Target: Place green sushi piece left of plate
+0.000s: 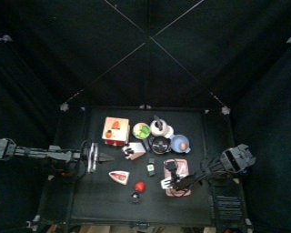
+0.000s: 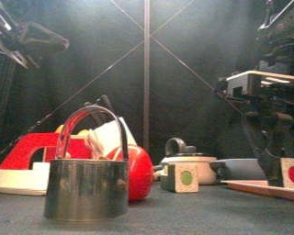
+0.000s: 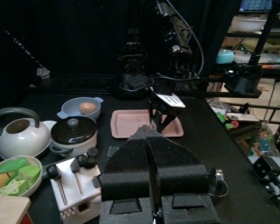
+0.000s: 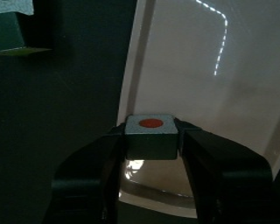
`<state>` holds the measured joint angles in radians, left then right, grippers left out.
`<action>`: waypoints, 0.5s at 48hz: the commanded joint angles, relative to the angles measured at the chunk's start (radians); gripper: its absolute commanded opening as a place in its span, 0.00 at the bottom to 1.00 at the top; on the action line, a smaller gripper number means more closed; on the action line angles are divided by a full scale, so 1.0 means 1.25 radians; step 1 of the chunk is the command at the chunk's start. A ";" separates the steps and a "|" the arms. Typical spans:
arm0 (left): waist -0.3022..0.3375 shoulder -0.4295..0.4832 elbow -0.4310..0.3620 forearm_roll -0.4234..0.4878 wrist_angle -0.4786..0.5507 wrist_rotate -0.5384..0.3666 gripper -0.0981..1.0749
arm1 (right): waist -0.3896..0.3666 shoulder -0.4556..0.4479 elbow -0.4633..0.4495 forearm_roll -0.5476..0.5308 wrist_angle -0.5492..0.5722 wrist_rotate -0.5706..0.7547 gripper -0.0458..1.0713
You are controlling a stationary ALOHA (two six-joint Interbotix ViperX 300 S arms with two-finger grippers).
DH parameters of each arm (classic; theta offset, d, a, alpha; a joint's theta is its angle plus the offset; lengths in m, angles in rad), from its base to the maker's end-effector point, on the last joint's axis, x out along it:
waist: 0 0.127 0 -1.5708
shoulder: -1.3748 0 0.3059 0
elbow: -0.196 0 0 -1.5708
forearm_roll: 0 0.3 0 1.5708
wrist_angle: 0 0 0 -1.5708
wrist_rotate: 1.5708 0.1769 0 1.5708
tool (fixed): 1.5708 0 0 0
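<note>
The green sushi piece [image 2: 180,176], a white cube with a green dot, stands on the table in front of the teapot; the top view shows it [image 1: 149,167] just beyond the plate's left end. The pale pink plate [image 1: 176,187] lies at the front right and shows in the left wrist view [image 3: 140,125]. My right gripper [image 4: 150,140] is shut on a red-dotted sushi piece [image 4: 150,125] over the plate [image 4: 195,79]. My left gripper [image 3: 150,133] is shut and empty, hovering at the table's left [image 1: 99,155], apart from the green piece.
A metal pail [image 2: 85,184] and a red apple [image 2: 139,173] stand at the front. A red box with a pale top, a white bowl of green vegetables [image 1: 134,148], a white teapot [image 1: 158,127], a white pot with a black lid [image 3: 73,131] and a blue bowl [image 1: 181,143] crowd the back.
</note>
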<state>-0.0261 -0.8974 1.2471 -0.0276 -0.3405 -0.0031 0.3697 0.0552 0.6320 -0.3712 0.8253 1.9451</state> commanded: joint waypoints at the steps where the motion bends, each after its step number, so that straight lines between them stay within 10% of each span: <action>1: 0.002 0.004 -0.010 -0.001 -0.004 0.001 0.08 | 0.001 -0.031 -0.017 -0.004 0.001 0.001 0.60; 24: 0.002 0.002 -0.009 -0.001 -0.004 0.001 0.08 | -0.007 -0.023 -0.090 -0.128 -0.005 0.000 0.60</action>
<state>-0.0245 -0.8974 1.2502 -0.0261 -0.3405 -0.0031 0.3666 0.0414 0.5645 -0.5016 0.8222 1.9451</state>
